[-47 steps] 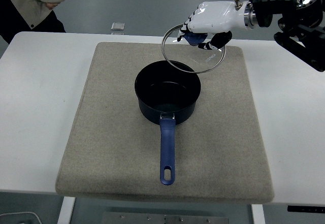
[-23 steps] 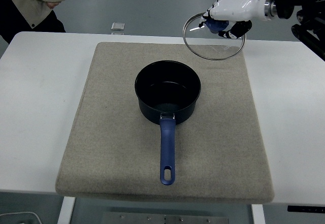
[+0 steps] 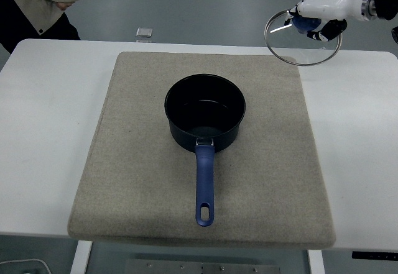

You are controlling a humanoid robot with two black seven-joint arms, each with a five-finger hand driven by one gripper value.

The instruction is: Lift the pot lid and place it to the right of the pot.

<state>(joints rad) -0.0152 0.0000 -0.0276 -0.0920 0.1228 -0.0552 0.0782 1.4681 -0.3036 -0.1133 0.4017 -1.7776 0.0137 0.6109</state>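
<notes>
While our right hand grips the blue knob of the glass lid, the lid hangs tilted in the air, up past the mat's far right corner. Our dark pot sits open in the middle of the mat on the white table, its blue handle pointing toward us.

Dk blue pot, blue handle; beige-grey mat; clear lid, knob prob. blue.
</notes>
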